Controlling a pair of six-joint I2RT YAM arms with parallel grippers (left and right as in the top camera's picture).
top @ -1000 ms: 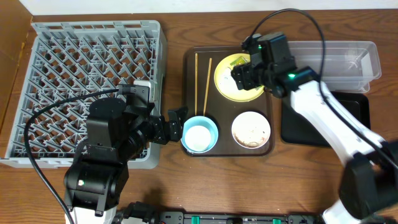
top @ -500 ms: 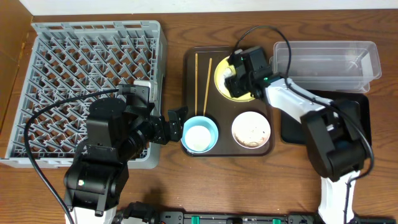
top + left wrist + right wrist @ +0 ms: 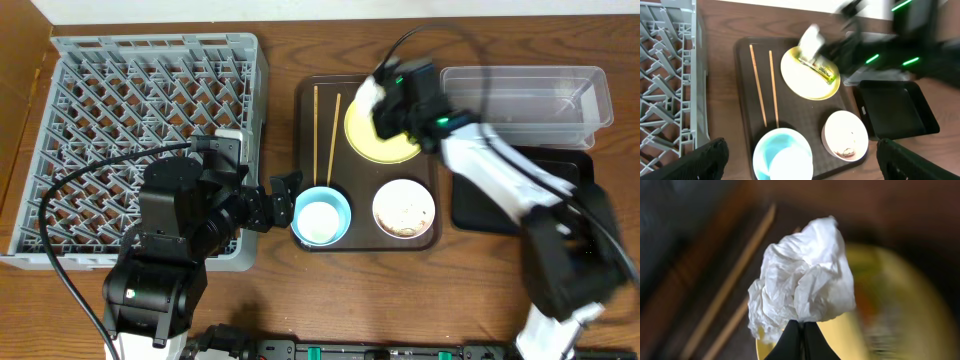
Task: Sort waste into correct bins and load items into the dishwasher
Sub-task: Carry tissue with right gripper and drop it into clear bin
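Observation:
My right gripper (image 3: 801, 326) is shut on the crumpled white tissue (image 3: 802, 282) and holds it above the yellow plate (image 3: 378, 143); the arm is motion-blurred. The green-orange wrapper (image 3: 818, 70) lies on that plate. Two chopsticks (image 3: 317, 130) lie on the brown serving tray left of the plate. The light-blue bowl (image 3: 321, 216) and the white bowl (image 3: 403, 208), which holds food scraps (image 3: 847, 150), sit at the tray's front. My left gripper (image 3: 805, 167) is open over the blue bowl (image 3: 782, 155). The grey dish rack (image 3: 140, 130) fills the left.
A clear plastic tub (image 3: 530, 95) stands at the back right, and a black tray (image 3: 475, 215) lies in front of it, partly under my right arm. The brown serving tray (image 3: 305, 110) sits between the rack and the bins.
My right gripper closed on the tissue and raised it off the yellow plate, leaving the wrapper there. The left arm has not moved.

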